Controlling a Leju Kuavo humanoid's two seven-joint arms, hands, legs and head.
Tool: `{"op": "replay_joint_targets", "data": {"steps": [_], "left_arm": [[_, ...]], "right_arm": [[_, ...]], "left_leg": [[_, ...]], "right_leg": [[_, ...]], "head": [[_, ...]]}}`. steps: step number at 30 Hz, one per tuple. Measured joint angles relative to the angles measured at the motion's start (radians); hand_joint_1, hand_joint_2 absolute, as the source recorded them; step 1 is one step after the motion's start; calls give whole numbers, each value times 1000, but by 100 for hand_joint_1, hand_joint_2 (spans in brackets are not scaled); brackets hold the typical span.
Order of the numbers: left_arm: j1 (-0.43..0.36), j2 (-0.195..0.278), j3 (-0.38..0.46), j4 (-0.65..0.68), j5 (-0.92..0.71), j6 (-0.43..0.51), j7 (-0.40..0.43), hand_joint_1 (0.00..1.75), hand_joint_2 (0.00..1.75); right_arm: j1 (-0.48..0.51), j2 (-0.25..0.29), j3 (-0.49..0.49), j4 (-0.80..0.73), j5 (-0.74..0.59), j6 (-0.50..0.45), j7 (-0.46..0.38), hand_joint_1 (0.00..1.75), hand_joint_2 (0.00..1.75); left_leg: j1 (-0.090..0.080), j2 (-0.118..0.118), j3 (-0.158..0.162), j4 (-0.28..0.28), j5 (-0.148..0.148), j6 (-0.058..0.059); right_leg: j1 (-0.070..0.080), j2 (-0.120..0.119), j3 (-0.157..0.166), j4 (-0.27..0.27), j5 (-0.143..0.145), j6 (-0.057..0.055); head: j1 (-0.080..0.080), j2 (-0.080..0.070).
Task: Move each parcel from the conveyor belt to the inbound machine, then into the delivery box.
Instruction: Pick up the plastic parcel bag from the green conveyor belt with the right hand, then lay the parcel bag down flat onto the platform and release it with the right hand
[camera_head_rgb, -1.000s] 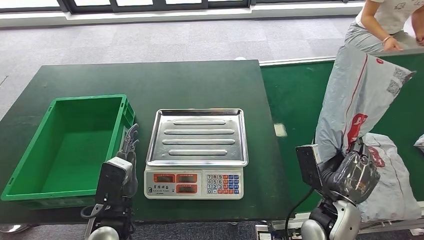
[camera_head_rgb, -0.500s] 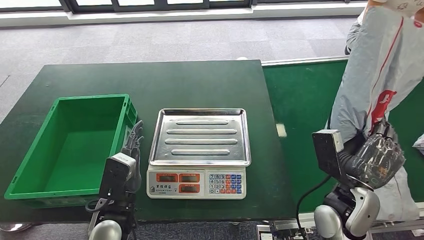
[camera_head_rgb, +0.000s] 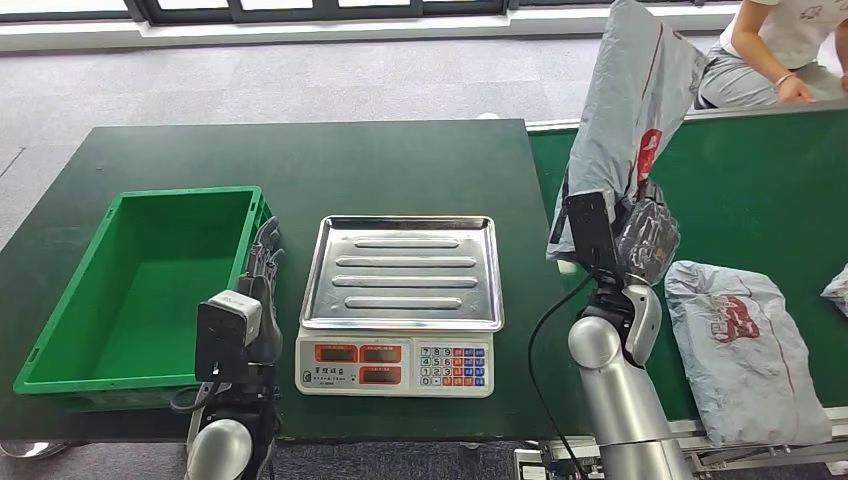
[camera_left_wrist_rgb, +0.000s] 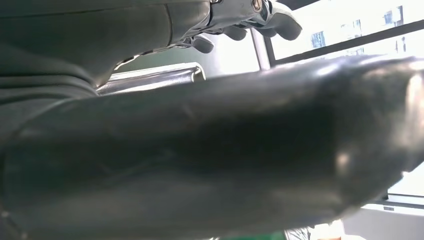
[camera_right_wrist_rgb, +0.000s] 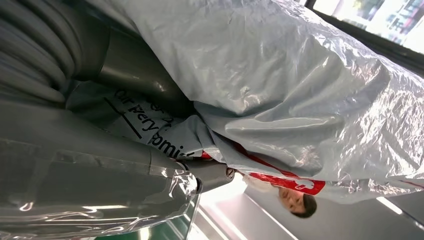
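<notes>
right hand (camera_head_rgb: 648, 240) fingers grip grey parcel (camera_head_rgb: 630, 110), long axis upright; left hand (camera_head_rgb: 262, 275) fingers apart.

Scale tray (camera_head_rgb: 402, 272) bare; held parcel (camera_head_rgb: 625, 110) hangs just beside

1. A person (camera_head_rgb: 780, 45) crouches at the far right, beyond the green surface, one hand on its edge.
2. Grey carpet floor (camera_head_rgb: 300, 85).
3. A window frame (camera_head_rgb: 300, 8) along the far wall.
</notes>
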Motion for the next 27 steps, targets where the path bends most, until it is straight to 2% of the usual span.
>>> {"op": "replay_joint_targets", "data": {"steps": [8,13,18,27], "left_arm": [[-10,-1,0,19,3,3,-3,0,0],[-14,-1,-2,30,25,19,-21,0,0],[-14,2,-19,46,53,35,-50,0,0],[-15,4,-27,58,74,44,-60,0,0]], "right_arm": [[-25,31,11,57,-4,2,-3,175,175],[-29,50,42,77,-51,32,-52,175,175],[-25,77,128,86,-116,75,-94,175,175],[-13,97,326,53,-207,229,-92,175,175]], "left_leg": [[-1,-2,-2,0,0,0],[-2,-2,-2,0,0,0],[-2,-2,-2,0,0,0],[-2,-2,-3,0,0,0]], "right_leg": [[-2,-1,0,0,0,0],[-2,-1,-1,0,0,1],[-2,-1,-2,0,0,1],[-2,-1,-3,0,0,1]], "head": [[0,0],[0,0],[0,0],[0,0]]}}
